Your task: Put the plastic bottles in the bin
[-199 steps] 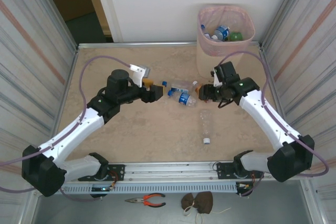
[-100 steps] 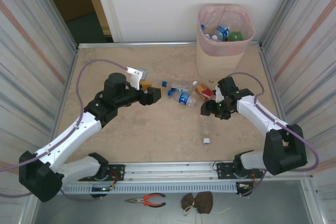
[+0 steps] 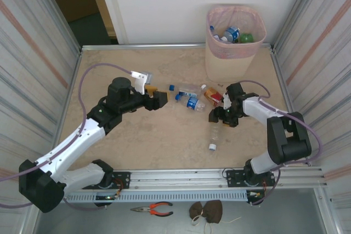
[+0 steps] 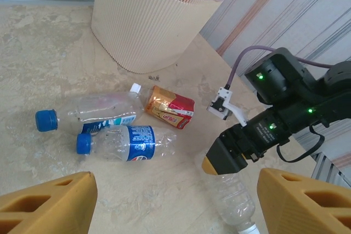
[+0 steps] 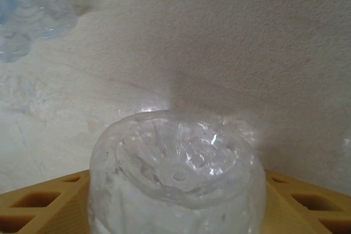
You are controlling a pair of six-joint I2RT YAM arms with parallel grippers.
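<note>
- Left tool (image 3: 159, 100): the jaws are spread wide and hold nothing. It is poised over the pale stone-patterned desk (image 3: 137, 141), just left of the loose bottles.
- Right tool (image 3: 220, 114): it is set astride the base end of a clear plastic bottle with a white cap (image 3: 213, 133). Whether its fingers (image 5: 38, 206) press on the wall cannot be told.
- This bottle lies on its side, right of centre, with the cap toward the near edge.
- Three more bottles lie just beyond it on the far side:
  - a clear bottle with a blue cap (image 4: 90, 114);
  - a blue-labelled clear bottle (image 4: 129, 142);
  - an orange-and-red-labelled bottle (image 4: 170, 108).
- A tall beige mesh bin with a pink liner (image 3: 235, 58) stands at the far right, with some bottles seen inside.
- Handling, as judged: the empty, thin-walled bottle is expected to be very light, smooth and easily dented. Being round, it may roll or slip from the jaws. A moderate squeeze across the stiffer base or shoulder is advised rather than at mid-body.
</note>
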